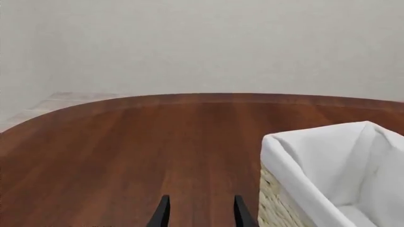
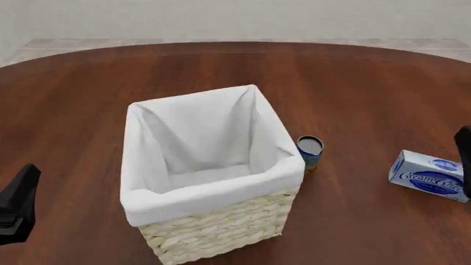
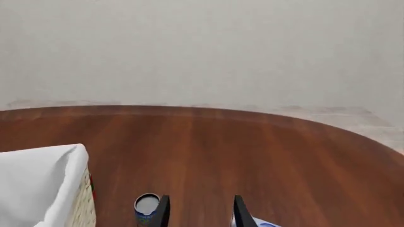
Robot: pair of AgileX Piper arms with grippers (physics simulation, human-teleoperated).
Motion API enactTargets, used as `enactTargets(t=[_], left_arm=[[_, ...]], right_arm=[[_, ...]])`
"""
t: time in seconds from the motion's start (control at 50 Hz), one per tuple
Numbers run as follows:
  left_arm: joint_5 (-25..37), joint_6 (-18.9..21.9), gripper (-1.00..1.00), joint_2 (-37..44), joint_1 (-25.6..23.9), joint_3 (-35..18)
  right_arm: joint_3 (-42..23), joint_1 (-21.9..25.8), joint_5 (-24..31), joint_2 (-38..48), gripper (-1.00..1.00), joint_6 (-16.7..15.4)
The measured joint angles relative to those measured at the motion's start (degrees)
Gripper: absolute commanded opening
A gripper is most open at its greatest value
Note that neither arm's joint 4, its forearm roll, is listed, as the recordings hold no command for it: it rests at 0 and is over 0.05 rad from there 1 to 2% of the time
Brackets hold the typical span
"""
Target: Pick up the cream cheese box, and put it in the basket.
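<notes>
The cream cheese box, white and light blue with a dark blue oval logo, lies on the table at the right, a short way from the basket. Only its corner shows in the right wrist view, beside one finger. The basket, pale wicker with a white liner, stands mid-table and holds nothing I can see. My right gripper is open above the table between the can and the box. My left gripper is open over bare wood, just left of the basket.
A small round blue can with a grey top stands just right of the basket; the right wrist view shows the can too. The dark left arm and right arm sit at the frame edges. A curved table edge runs along the back.
</notes>
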Motion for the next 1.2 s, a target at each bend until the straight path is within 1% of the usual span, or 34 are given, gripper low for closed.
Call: enactTargets(t=[0.16,0.32,0.48,0.64,0.82,0.92,1.12,1.2], left_arm=[[0.14,-0.06,1.0,0.1,0.25,-0.18],[0.86,-0.17,1.0,-0.6,0.04,-0.43],[1.32,-0.1,1.0,-1.43,-0.6,-0.42],[1.83,-0.38,1.0,-1.78,-1.05,-0.61],[2.97,-1.51,1.0,-2.0,-1.48,-2.17],[3.38,-2.09,1.0,-2.07,-1.55,-2.74],[3.4,-2.8,1.0,-2.13,-1.61,-2.95],[3.35,-2.91,1.0,-2.14,-1.79,-3.0]], right_arm=[[-7.8,-0.56,3.85,5.0,1.0,0.32],[-15.74,-2.27,8.64,12.06,1.0,-0.82],[-22.24,-5.37,12.86,19.17,1.0,-3.82],[-28.05,-8.12,17.01,25.45,1.0,-8.15],[-33.47,-10.58,21.29,33.52,1.0,-14.37],[-34.91,-11.52,22.72,37.18,1.0,-17.44],[-36.32,-11.4,26.31,42.97,1.0,-23.52],[-35.59,-10.69,27.97,44.31,1.0,-27.42]])
